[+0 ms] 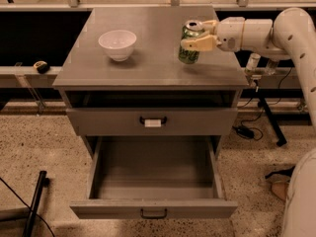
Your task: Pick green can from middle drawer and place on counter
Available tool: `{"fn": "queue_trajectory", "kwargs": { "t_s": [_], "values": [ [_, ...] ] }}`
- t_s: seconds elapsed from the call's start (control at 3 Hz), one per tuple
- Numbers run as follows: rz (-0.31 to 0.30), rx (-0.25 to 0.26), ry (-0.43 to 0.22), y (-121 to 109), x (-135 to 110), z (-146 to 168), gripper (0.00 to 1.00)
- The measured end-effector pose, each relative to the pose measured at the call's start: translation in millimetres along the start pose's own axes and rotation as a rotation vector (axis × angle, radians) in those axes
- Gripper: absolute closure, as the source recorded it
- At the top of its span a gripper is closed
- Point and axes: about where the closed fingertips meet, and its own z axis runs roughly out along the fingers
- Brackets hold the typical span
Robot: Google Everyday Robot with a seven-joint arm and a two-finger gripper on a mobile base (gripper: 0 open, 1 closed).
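The green can [189,42], with its silver top, stands upright at the right side of the counter [148,68]; whether its base touches the top or hovers just above it I cannot tell. My gripper [198,35] reaches in from the right, its tan fingers [199,44] open around the can's upper half. The middle drawer [154,177] is pulled wide open below and holds nothing that I can see; its dark bar handle [153,213] faces front.
A white bowl [117,44] stands on the counter's left half. The drawer above [152,121] is shut, its handle bearing a white tag. My white arm [291,38] runs along the right. A black pole [33,201] lies on the floor at the left.
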Motion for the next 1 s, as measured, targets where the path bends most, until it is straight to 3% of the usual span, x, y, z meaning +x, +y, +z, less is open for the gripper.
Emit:
{"fn": "queue_trajectory", "kwargs": {
  "t_s": [0.33,0.67,1.0],
  "values": [
    [0.052,-0.008,0.046,7.4,30.0,12.1,0.35],
    [0.072,-0.022,0.061,13.9,39.1,20.3,0.12],
    [0.072,-0.022,0.061,13.9,39.1,20.3,0.0]
  ]
}}
